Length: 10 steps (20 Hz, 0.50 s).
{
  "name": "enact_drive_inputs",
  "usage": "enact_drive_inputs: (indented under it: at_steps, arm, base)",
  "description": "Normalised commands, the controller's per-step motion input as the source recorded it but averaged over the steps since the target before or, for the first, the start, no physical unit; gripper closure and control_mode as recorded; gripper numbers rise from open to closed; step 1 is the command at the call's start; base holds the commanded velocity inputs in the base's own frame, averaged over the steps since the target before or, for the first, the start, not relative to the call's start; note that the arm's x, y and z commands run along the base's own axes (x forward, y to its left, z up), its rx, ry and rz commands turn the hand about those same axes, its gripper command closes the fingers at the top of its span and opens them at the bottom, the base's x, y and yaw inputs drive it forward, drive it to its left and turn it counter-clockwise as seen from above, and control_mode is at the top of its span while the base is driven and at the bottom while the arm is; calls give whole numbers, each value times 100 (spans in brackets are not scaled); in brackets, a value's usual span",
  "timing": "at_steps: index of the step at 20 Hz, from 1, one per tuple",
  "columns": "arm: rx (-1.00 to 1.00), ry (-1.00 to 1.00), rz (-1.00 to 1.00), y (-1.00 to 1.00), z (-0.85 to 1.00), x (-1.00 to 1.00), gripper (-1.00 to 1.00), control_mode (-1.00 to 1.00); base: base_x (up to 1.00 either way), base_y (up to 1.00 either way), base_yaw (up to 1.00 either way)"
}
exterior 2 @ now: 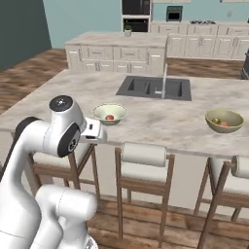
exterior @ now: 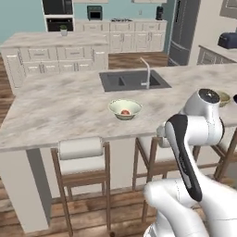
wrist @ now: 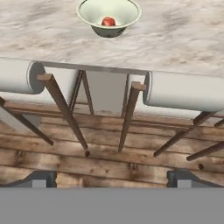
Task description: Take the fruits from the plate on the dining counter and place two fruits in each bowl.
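On the dining counter (exterior: 60, 109) stands the pale whitish-green bowl (exterior: 125, 109) (exterior 2: 110, 114) (wrist: 109, 16) with one red fruit (wrist: 108, 21) (exterior 2: 110, 117) inside. Farther right, the tan bowl (exterior 2: 224, 120) holds a green fruit (exterior 2: 216, 120) and a reddish one (exterior 2: 224, 124); the arm mostly covers this bowl (exterior: 224, 98) in the left base view. A dark sliver beside it at the frame edge may be the plate (exterior: 234, 98). My gripper (wrist: 113, 179) hangs in front of the counter's edge over the stools. It is open, fingertips (wrist: 41, 178) wide apart and empty.
A dark sink (exterior 2: 154, 88) with a tall faucet (exterior: 147, 71) is set into the counter behind the bowls. Padded stools with wooden frames (wrist: 183, 91) (exterior 2: 144, 154) line the counter's front edge. A white kitchen island (exterior: 55, 51) stands beyond.
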Motion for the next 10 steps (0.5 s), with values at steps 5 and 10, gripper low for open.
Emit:
enact_drive_inputs:
  at_steps: [5,10]
  arm:
    - [0,0,0,0,0,0,-100,100]
    - [0,0,0,0,0,0,-100,100]
  base:
    - [-7,-100,0]
    - [15,-100,-3]
